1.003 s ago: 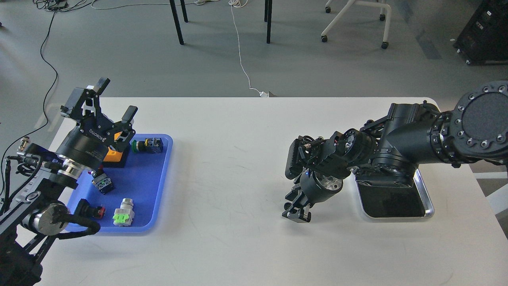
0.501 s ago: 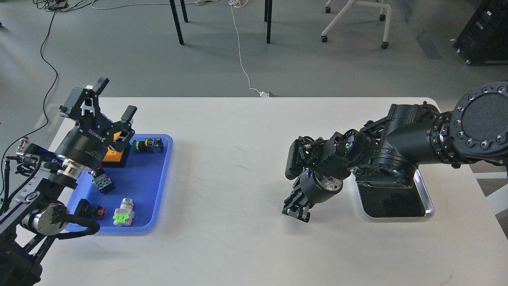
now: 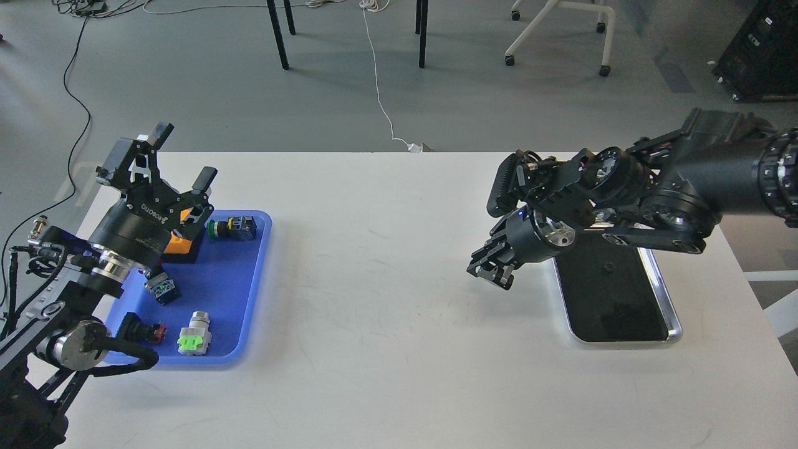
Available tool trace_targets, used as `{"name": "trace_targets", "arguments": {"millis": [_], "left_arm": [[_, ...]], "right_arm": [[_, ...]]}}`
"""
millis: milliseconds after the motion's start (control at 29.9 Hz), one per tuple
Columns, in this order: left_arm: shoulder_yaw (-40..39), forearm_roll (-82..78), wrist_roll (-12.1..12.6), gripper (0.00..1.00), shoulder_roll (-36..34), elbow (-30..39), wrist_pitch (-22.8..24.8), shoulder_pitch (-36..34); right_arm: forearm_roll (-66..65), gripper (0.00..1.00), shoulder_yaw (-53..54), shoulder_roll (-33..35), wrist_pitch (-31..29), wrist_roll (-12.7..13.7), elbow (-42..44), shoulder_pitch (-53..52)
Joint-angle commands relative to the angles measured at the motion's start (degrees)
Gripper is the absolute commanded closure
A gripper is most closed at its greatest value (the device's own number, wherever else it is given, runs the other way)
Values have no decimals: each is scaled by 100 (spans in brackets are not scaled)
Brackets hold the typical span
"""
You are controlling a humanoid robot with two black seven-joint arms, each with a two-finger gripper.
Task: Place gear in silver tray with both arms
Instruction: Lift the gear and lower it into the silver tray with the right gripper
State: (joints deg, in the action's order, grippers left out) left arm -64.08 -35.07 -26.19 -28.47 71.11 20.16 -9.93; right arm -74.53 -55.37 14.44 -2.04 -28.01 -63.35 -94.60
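silver tray on the right, both arms off the table

the silver tray (image 3: 670, 312) lies flat on the right side of the white table (image 3: 386, 312), its long sides running near to far. a small dark speck sits on its mirror-like floor in the far half; it is too small to tell what it is. the far end of the tray is hidden under the right arm (image 3: 704, 181), which reaches in from the right edge. the right gripper (image 3: 492, 269) hangs above the table just left of the tray, pointing down and to the left; its fingers look pressed close together, and i cannot tell whether anything is between them.

well apart, on the left side of the table, a blue tray (image 3: 246, 312) holds several small switch parts, among them an orange block (image 3: 177, 243) and a green-faced part (image 3: 193, 340). the left gripper (image 3: 182, 156) stands above the far left of the blue tray, pointing up and away, fingers spread wide and holding nothing.
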Motion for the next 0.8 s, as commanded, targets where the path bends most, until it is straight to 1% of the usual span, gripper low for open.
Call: {"name": "trace_targets", "arguments": {"millis": [0, 167, 301, 435, 602, 769], "left_arm": [[9, 0, 0, 2, 26, -1, 6, 0], [27, -9, 9, 2, 140, -1, 58, 0], [44, -9, 61, 2, 219, 43, 50, 0], [53, -18, 61, 2, 237, 70, 50, 0], [53, -18, 61, 2, 237, 96, 50, 0], [36, -27, 61, 2, 272, 96, 41, 0]], "right_arm": [[-53, 82, -62, 848, 2, 1, -221, 3], [-360, 82, -211, 1841, 2, 1, -503, 3], [-598, 81, -307, 2308, 2, 1, -486, 143], [-589, 81, -405, 2414, 2, 1, -407, 459], [-572, 81, -387, 2371, 11, 1, -12, 854], [-563, 76, -361, 2239, 72, 1, 217, 1075]]}}
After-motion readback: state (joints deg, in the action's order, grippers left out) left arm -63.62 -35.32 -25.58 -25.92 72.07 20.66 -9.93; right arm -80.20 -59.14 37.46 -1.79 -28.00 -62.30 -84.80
